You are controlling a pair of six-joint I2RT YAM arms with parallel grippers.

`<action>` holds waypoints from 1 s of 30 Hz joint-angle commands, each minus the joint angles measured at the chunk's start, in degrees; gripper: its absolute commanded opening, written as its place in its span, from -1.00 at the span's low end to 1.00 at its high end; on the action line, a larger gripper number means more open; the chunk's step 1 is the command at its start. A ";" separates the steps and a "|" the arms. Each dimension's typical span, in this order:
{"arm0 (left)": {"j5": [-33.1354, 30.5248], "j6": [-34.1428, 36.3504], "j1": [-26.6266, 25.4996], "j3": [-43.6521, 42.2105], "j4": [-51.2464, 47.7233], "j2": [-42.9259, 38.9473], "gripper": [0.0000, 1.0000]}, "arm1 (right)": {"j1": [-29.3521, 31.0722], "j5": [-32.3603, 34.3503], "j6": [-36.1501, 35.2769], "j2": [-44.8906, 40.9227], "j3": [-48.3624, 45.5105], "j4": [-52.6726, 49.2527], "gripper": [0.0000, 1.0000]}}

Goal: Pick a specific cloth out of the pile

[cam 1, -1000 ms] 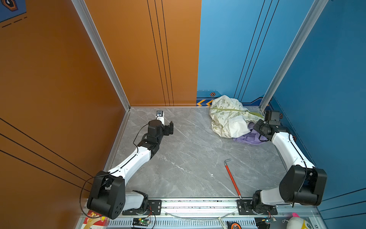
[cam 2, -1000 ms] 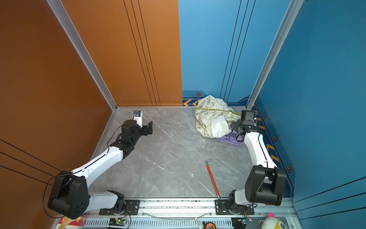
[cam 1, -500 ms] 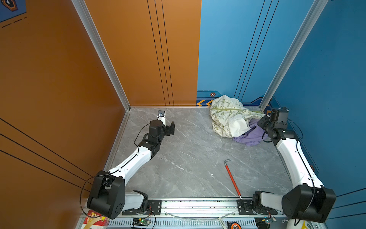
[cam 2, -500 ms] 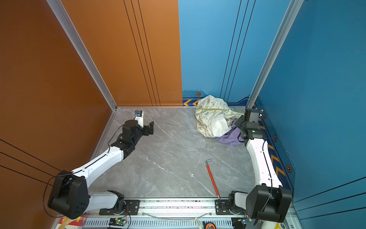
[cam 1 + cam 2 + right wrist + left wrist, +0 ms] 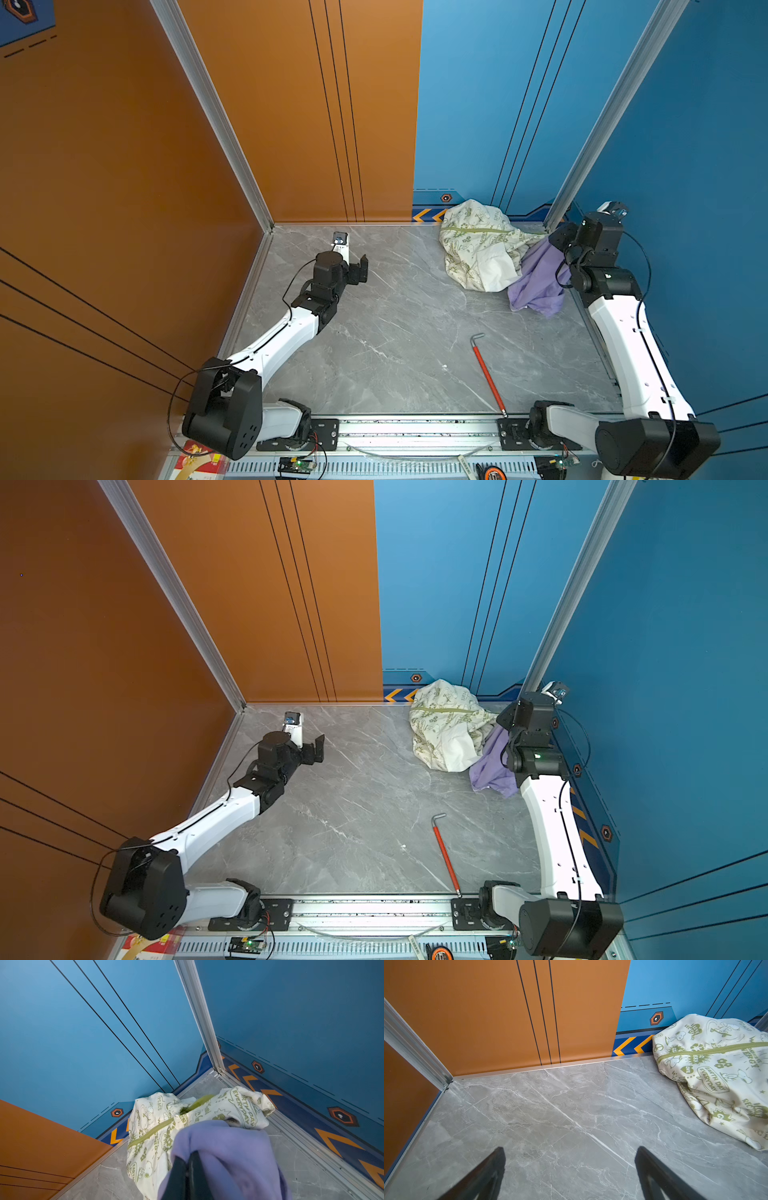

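Purple cloth [image 5: 536,286] hangs at the frame's right edge, squeezed between the printed pile [image 5: 478,249] and the blue wall [image 5: 685,166], its top pinched in the right gripper [image 5: 188,1159] on a raised, wall-hugging arm. Grey table [image 5: 395,332] lies wide open in the middle, and the left gripper [image 5: 570,1150] hovers spread above it at centre left, elbow low.

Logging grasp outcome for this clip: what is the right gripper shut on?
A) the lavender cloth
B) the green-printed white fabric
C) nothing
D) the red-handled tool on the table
A: in the right wrist view the right gripper has its jaws pinched together on a fold of the lavender cloth.
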 commanded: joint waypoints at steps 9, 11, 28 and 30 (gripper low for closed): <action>1.66 0.34 -0.52 1.71 1.27 -1.63 0.96 | 3.05 7.01 -6.57 -1.00 9.49 7.14 -1.00; 1.81 0.35 -0.52 1.70 1.45 -1.55 0.96 | 4.16 7.02 -7.35 -0.18 10.74 7.35 -1.00; 2.67 -0.23 -0.58 2.61 1.98 -0.79 0.96 | 16.59 -11.09 -11.83 19.03 20.58 -5.28 -0.64; 2.85 -0.40 -0.62 2.66 2.02 -0.83 0.96 | 16.93 -13.37 -11.98 21.46 21.94 -8.63 -0.10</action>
